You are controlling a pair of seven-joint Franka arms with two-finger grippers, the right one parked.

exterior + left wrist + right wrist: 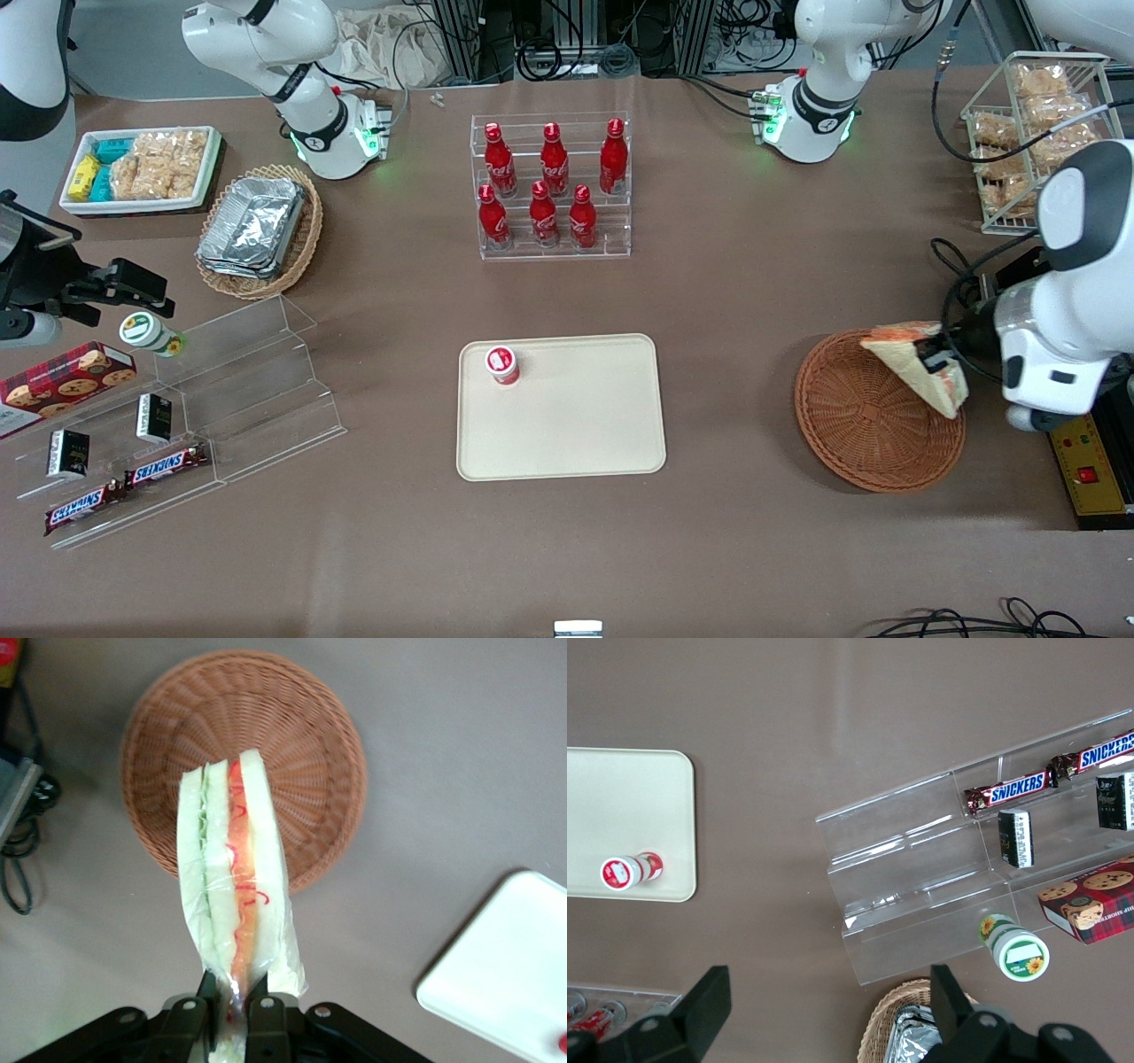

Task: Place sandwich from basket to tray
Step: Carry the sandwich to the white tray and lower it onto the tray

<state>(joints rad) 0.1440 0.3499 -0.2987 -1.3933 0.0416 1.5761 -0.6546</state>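
My left gripper (pixel 932 356) is shut on the sandwich (pixel 917 363), a plastic-wrapped wedge of pale bread with orange and green filling, and holds it lifted above the round reddish-brown basket (pixel 873 425). In the left wrist view the sandwich (pixel 232 877) hangs from the gripper (pixel 229 1003) over the basket (pixel 292 735), which has nothing else in it. The cream tray (pixel 567 425) lies at the table's middle, toward the parked arm from the basket; a corner of the tray (pixel 505 974) shows in the wrist view.
A small red-capped cup (pixel 501 364) stands on the tray's corner. A clear rack of red bottles (pixel 551 186) stands farther from the camera. A wire rack of bagged snacks (pixel 1028 133) and a yellow control box (pixel 1090 470) are at the working arm's end.
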